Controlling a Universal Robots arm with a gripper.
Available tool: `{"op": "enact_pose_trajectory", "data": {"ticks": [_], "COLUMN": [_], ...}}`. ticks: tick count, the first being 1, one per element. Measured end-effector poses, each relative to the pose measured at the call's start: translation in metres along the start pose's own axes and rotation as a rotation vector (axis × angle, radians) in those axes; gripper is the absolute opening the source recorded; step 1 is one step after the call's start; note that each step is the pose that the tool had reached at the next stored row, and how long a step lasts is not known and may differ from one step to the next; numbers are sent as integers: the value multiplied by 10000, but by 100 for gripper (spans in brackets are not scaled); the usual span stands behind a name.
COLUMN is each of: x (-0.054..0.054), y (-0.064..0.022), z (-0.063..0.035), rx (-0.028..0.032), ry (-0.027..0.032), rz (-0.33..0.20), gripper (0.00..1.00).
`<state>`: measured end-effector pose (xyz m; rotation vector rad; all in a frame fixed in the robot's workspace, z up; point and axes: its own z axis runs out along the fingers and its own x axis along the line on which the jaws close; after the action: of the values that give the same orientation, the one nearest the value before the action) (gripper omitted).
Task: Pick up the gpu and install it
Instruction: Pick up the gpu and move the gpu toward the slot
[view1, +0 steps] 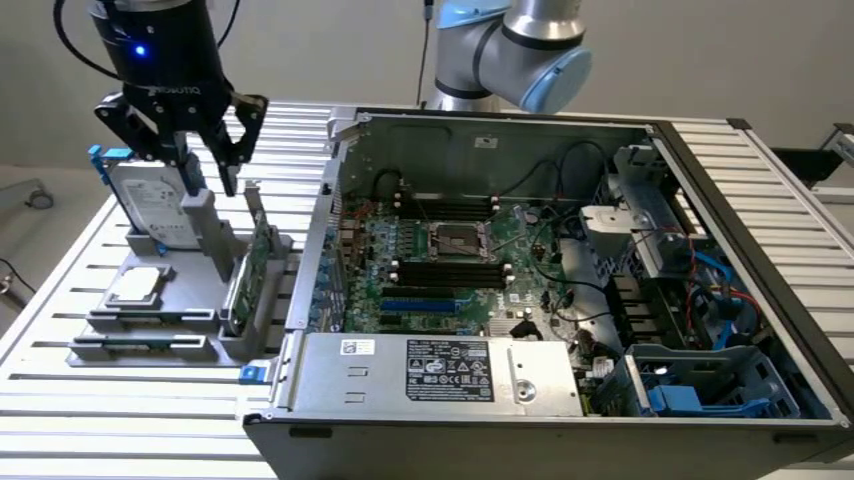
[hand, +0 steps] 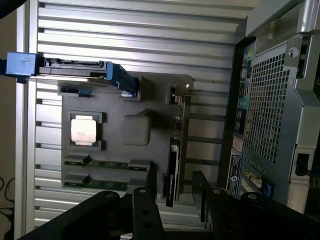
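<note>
Gripper (view1: 211, 182) (hand: 171, 186): hangs above the grey holder (view1: 200, 322) (hand: 150, 102) outside the computer case (view1: 441, 125) (hand: 270, 90), with its fingers part open and nothing between them. Touches nothing.

Gpu (view1: 251, 268) (hand: 175, 150): stands on edge in the holder's slot nearest the case, just beside the case's outer wall and running along it. Shows a green board face in the exterior view and a silver bracket at one end. Sits below the gripper, lined up with the gap between the fingers in the wrist view, apart from both. Not yet lifted, not yet in the case.

Farther from the case, in the same holder:
- hard drive (view1: 154, 205) (hand: 75, 70), silver with a blue frame, upright on its edge.
- processor chip (view1: 138, 287) (hand: 83, 130), square and silver, flat in its recess.
- two memory sticks (hand: 107, 164), flat, side by side in front of the chip.

Holder and case on one slatted aluminium table (view1: 134, 400) (hand: 125, 30).

Inside the case, lying open side up: motherboard (view1: 454, 250) across the floor, power supply (view1: 441, 370) along the near wall, blue cables at the far end from the holder.

Behind the case: robot arm (view1: 514, 50), silver and pale blue.
</note>
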<state>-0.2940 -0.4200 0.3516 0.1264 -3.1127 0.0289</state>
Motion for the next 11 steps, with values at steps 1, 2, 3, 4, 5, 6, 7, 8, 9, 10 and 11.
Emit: {"op": "enact_pose_trajectory", "data": {"ticks": [1,2,3,4,5,6,7,8,9,10,11], "x": [0,0,1,0,-2,-5,-6,-8,-10,-11,-12], "y": [-10,-15,-16,-16,-16,-16,-16,-16,-16,-15,-15], "z": [19,36,54,72,91,109,127,146,164,181,199], "rx": [-1,0,0,0,1,0,-1,0,0,0,0], "ry": [-2,-2,0,0,1,0,-1,-1,-1,1,0], "rz": [1,3,6,9,9,8,9,8,8,9,10], "gripper": [42,42,42,42,42,42,42,42,42,42,42]}}
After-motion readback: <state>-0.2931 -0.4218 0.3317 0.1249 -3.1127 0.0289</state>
